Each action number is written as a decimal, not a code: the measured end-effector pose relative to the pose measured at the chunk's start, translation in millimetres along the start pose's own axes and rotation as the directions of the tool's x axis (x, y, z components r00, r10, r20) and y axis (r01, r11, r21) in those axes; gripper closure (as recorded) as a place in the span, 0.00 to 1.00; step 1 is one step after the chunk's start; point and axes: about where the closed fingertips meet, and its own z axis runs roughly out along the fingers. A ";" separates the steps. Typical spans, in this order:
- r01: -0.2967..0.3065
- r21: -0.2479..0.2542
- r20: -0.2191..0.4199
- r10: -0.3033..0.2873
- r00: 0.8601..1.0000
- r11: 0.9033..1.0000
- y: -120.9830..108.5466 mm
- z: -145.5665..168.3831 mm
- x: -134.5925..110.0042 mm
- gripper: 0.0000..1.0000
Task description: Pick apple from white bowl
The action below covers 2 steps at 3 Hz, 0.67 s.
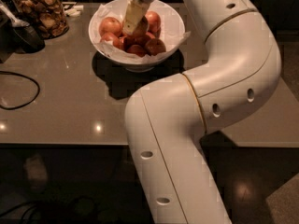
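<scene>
The white bowl [174, 17] stands on the table at the top centre, lined with crinkled white paper and holding several apples. My gripper [132, 23] reaches down into it from above, its cream tip against a golden-orange apple [143, 27] in the middle of the pile, which it partly hides. Redder apples lie around it: at the left [110, 26], at the right [153, 19] and at the front [155, 46].
My white arm [219, 78] bends across the right half of the grey table [70, 101]. A glass jar of brown snacks [42, 13] stands at the top left beside a dark object [21, 34]. A black cable [18, 90] loops at the left edge.
</scene>
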 end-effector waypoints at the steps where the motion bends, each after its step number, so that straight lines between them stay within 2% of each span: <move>1: -0.002 0.008 0.013 0.002 1.000 1.000 5.5 -17.7 -5.0 1.00; 2: 0.018 0.024 0.045 -0.019 0.999 1.000 12.4 -42.2 -15.2 1.00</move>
